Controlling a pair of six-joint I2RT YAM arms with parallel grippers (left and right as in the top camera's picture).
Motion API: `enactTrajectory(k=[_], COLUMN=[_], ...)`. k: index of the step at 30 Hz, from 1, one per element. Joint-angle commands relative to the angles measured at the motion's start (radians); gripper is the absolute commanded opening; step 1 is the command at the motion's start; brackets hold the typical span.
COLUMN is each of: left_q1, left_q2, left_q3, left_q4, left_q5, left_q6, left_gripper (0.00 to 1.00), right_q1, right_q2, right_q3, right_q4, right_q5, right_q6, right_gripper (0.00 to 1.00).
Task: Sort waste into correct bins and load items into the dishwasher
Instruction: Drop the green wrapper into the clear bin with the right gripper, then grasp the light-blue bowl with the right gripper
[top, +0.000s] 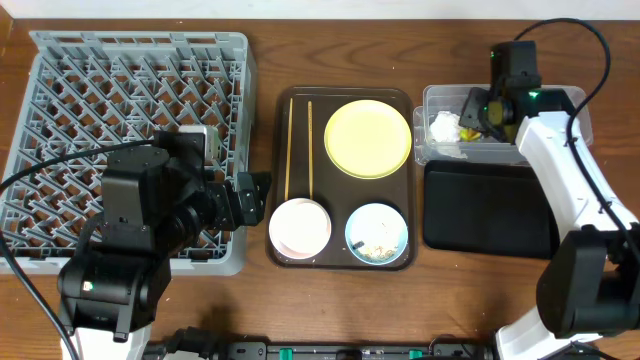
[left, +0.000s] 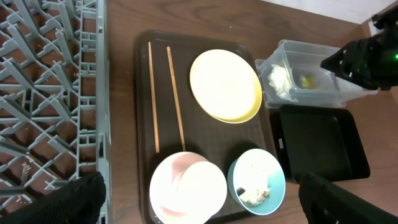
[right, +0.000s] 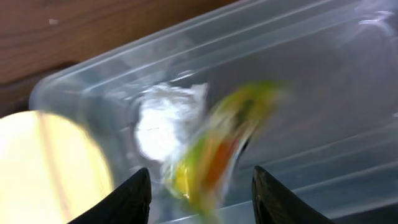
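Note:
My right gripper is open over the clear tub. In the right wrist view the yellow-green and orange wrapper is blurred between the spread fingers, above the tub's floor, beside the white napkin. My left gripper is open and empty at the brown tray's left edge; its view looks down on the white bowl, with a smaller white round shape inside. The light-blue bowl holds crumbs. The yellow plate and two chopsticks lie on the tray.
The grey dish rack fills the left side, partly under my left arm. The dark-brown serving tray is in the middle. The glossy black tray lies in front of the clear tub at the right.

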Motion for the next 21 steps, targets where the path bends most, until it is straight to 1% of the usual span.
enactTrajectory(k=[1, 2, 6, 10, 13, 15, 18, 19, 21], left_q1=[-0.002, -0.002, -0.002, -0.002, -0.002, -0.002, -0.002, -0.002, -0.002], left_q2=[0.000, 0.000, 0.000, 0.000, 0.000, 0.000, 0.000, 0.000, 0.000], left_q3=[0.014, 0.014, 0.014, 0.014, 0.014, 0.014, 0.014, 0.014, 0.014], left_q4=[0.001, 0.001, 0.001, 0.001, 0.001, 0.001, 0.001, 0.001, 0.001], left_q5=[0.016, 0.016, 0.016, 0.016, 0.016, 0.016, 0.016, 0.016, 0.016], left_q6=[-0.013, -0.013, -0.013, -0.013, -0.013, -0.013, -0.013, -0.013, -0.013], left_gripper=[0.99, 1.00, 1.00, 1.00, 0.99, 0.99, 1.00, 1.00, 0.99], right_q1=[0.001, 0.022, 0.111, 0.268, 0.407, 0.498, 0.616, 0.652, 0.716], right_q2=[-0.065, -0.105, -0.200, -0.245, -0.230, -0.215, -0.186, -0.172, -0.131], right_q3=[0.002, 0.002, 0.002, 0.001, -0.021, -0.056, -0.121, -0.145, -0.189], right_q4=[0.005, -0.006, -0.081, -0.237, -0.325, -0.338, -0.309, -0.288, -0.227], right_q5=[-0.171, -0.239, -0.293, -0.299, -0.298, -0.288, -0.224, -0.191, -0.135], right_q6=[-0.031, -0.070, -0.141, -0.145, -0.145, -0.145, -0.126, -0.106, -0.083], right_gripper=[0.51, 0.51, 0.52, 0.51, 0.47, 0.43, 0.34, 0.33, 0.32])
